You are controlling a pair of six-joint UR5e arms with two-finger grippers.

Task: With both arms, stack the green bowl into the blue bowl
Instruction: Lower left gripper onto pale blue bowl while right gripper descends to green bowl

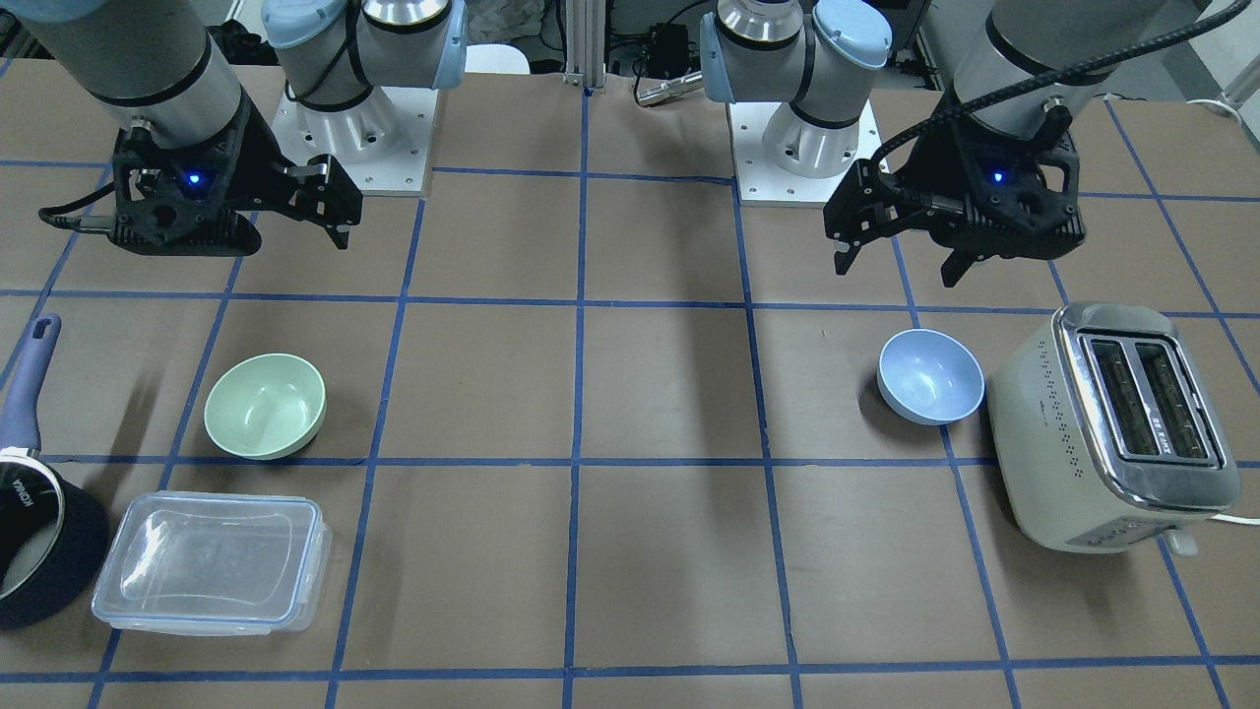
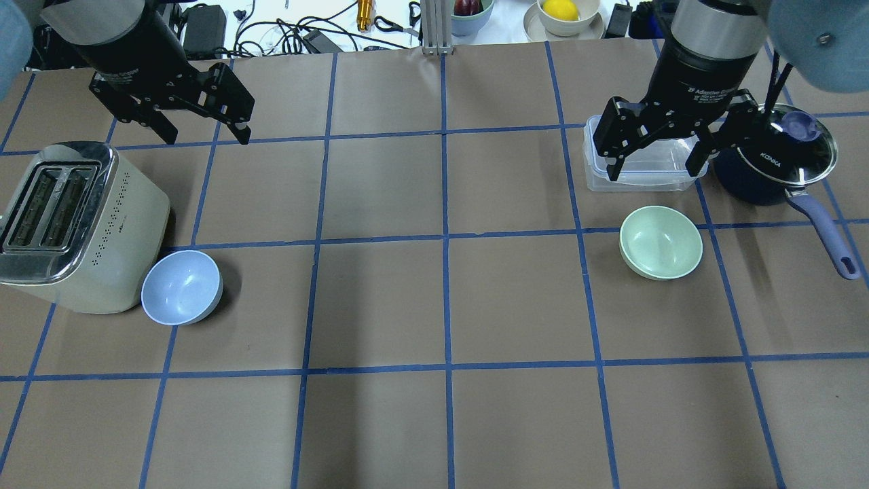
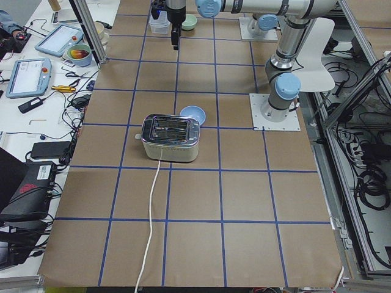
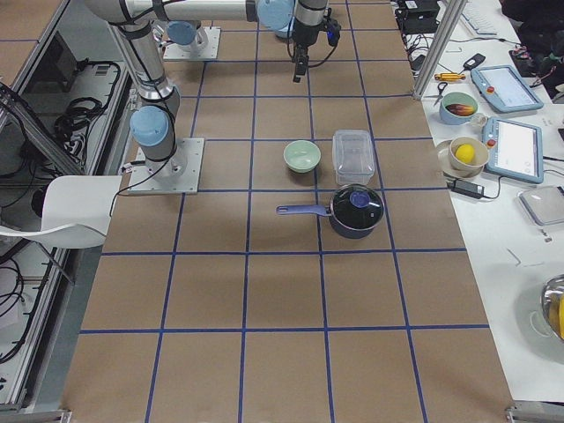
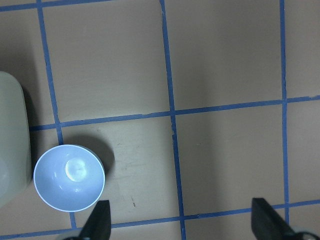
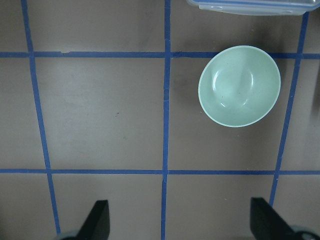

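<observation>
The green bowl (image 1: 265, 406) sits upright on the table on my right side; it also shows in the overhead view (image 2: 660, 242) and the right wrist view (image 6: 239, 86). The blue bowl (image 1: 930, 376) sits upright on my left side, close beside the toaster, and shows in the overhead view (image 2: 181, 286) and the left wrist view (image 5: 69, 177). My right gripper (image 2: 653, 171) is open and empty, raised above the table just beyond the green bowl. My left gripper (image 2: 204, 136) is open and empty, raised beyond the blue bowl.
A cream toaster (image 2: 68, 224) stands next to the blue bowl. A clear lidded container (image 2: 645, 159) and a dark navy saucepan (image 2: 774, 156) with a long handle lie beyond the green bowl. Brown table with blue grid tape (image 2: 445, 238) lies between the bowls.
</observation>
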